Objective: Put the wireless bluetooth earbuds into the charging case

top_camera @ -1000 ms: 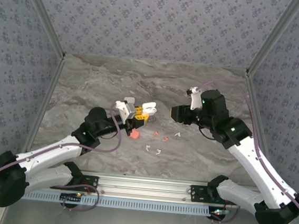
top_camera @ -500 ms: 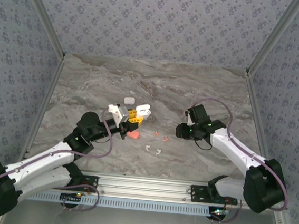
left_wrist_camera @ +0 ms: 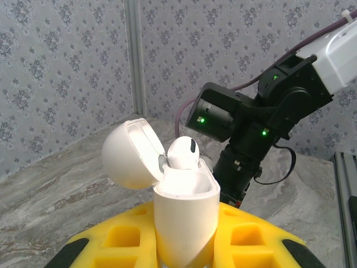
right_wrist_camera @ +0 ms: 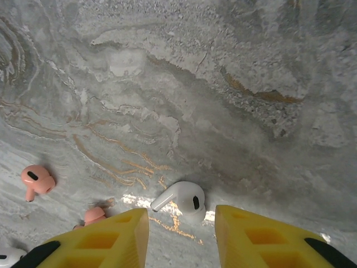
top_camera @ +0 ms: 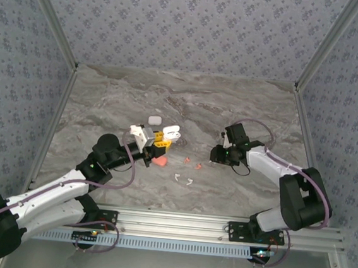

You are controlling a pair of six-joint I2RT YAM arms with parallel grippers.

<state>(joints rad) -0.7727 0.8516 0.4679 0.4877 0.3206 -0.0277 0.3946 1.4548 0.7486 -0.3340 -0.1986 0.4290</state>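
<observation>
While the left gripper (left_wrist_camera: 184,237) clamps the open charging case (left_wrist_camera: 184,204), 1 white earbud (right_wrist_camera: 187,201) lies on the table (right_wrist_camera: 223,84) between the parted jaws of the right gripper (right_wrist_camera: 181,216), its long axis across the gap.

The right gripper (top_camera: 216,155) has come down from its raised pose to table level, right of the pink case (top_camera: 159,161) — its fingers now straddle a white earbud (right_wrist_camera: 187,201). The right arm has folded. The left gripper (top_camera: 162,139) has drawn back slightly — uncovering a closed white case (top_camera: 155,120) beyond the pink case.
</observation>
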